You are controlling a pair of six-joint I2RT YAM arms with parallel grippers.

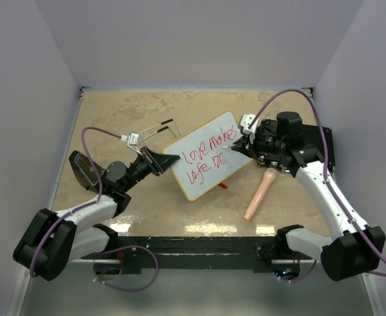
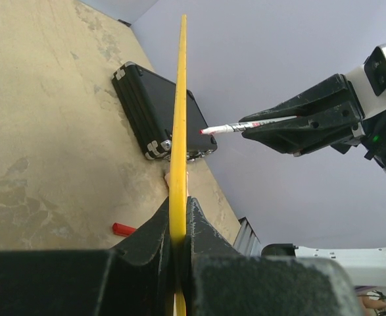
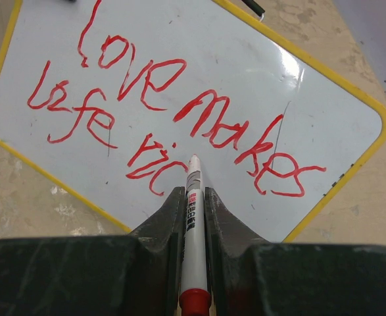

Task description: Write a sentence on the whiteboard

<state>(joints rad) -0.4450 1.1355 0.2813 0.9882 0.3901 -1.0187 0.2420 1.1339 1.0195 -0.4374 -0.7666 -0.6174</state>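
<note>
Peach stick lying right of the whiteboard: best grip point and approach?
Take the peach stick mid-length, from straight above, jaws set across its long axis. It lies flat and diagonal on the table, open space either side; its far end looks thicker.

The whiteboard (image 1: 206, 158) blocks the middle between your left tool (image 1: 169, 159), clamped on its edge, and your right tool (image 1: 236, 146), pinching the marker (image 3: 193, 191). A pink object (image 1: 260, 194) and red cap (image 1: 223, 186) lie on the near side — the far tabletop (image 1: 199, 105) lies open.
</note>
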